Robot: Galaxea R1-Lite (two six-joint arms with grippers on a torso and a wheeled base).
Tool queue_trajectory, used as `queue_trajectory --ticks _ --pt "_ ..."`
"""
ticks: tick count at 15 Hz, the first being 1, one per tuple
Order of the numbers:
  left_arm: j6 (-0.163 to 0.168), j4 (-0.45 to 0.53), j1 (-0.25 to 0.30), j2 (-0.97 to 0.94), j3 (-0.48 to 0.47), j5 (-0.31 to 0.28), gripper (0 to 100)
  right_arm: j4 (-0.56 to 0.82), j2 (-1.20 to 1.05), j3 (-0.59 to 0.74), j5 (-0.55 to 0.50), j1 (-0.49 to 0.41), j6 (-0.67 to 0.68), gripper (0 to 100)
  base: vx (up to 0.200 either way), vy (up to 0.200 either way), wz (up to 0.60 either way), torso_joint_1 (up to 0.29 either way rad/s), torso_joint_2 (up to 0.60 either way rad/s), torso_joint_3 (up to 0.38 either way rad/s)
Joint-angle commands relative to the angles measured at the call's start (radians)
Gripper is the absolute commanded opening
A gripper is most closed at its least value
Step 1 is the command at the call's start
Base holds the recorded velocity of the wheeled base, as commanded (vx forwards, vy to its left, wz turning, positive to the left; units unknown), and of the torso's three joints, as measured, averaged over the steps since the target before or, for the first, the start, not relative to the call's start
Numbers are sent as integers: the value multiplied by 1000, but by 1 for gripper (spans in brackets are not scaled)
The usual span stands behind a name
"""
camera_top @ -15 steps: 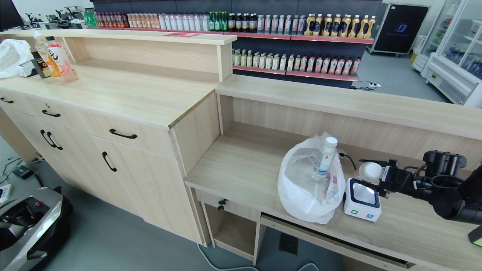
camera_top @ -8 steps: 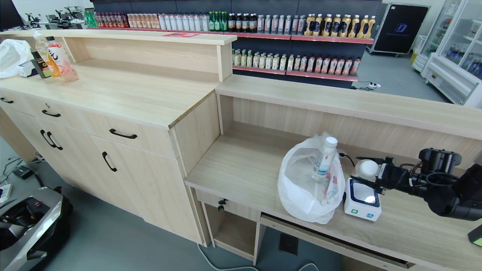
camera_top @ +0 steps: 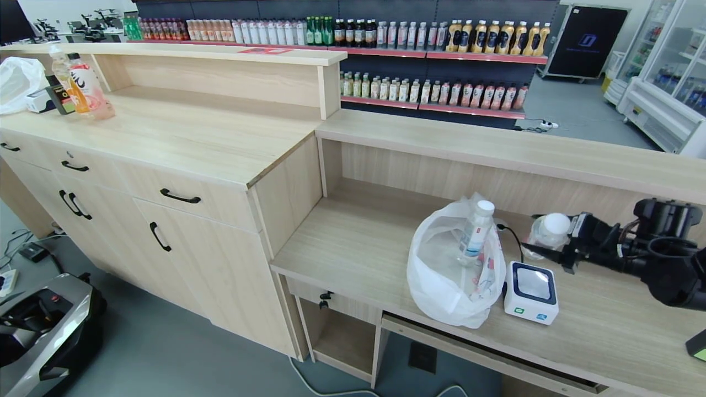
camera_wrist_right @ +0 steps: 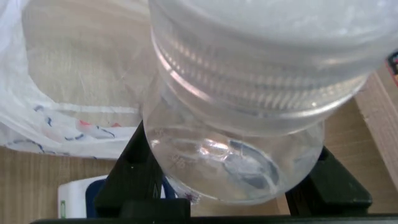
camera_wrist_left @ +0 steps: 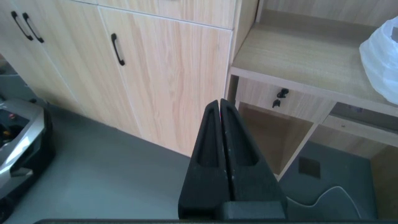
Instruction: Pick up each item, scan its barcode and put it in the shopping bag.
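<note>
Got the right gripper clamped on a clear bottle with a white cap, held up off the desk, a bit farther back than the scanner and to the right of the bag. Not touching either of those. From the right wrist, can see the black fingers hugging both sides of the bottle just below the cap, so closed only down to the bottle's width, with the bag's rim and a corner of the scanner down past it.

Found the bag sitting open on the desk, white and crinkly, with a second bottle standing upright inside, cap poking above the rim. Have the scanner parked just right of the bag, toward the near edge of the desk: white body, dark window facing up. Could be touching the bag or just shy of it, can't tell. Also spotted a black cable running across the desk behind those two.

Have the left gripper hanging high over the grey floor, on the near side of the cabinet and left of the desk. Fingers pressed flat together there, nothing between them.

Way off at the far left, on the higher counter: two drink bottles and another white bag. Beyond all that, shelves packed with drinks along the far wall.
</note>
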Motion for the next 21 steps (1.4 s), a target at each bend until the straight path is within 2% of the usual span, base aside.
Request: queue_trajectory --ticks 1,3,6,8,11,15,16,18,20,21 --pt "0 0 0 0 0 0 0 71 -274 14 -28 -27 265 0 0 0 0 0 0 0" --pt "0 0 0 0 0 0 0 92 -356 57 -92 -90 363 0 0 0 0 0 0 0" --pt "0 0 0 0 0 0 0 202 -385 89 -91 -201 366 0 0 0 0 0 0 0" --pt "0 0 0 0 0 0 0 275 -414 88 -96 -236 366 0 0 0 0 0 0 0" --pt "0 0 0 0 0 0 0 345 -426 71 -92 -238 380 0 0 0 0 0 0 0" --pt "0 0 0 0 0 0 0 362 -454 68 -66 -215 678 0 0 0 0 0 0 0" --pt "0 0 0 0 0 0 0 363 -455 66 -82 -205 705 0 0 0 0 0 0 0" --pt "0 0 0 0 0 0 0 367 -452 68 -166 -178 719 0 0 0 0 0 0 0" --pt "0 0 0 0 0 0 0 383 -458 53 -270 -139 822 0 0 0 0 0 0 0" --pt "0 0 0 0 0 0 0 382 -472 50 -355 -112 906 0 0 0 0 0 0 0"
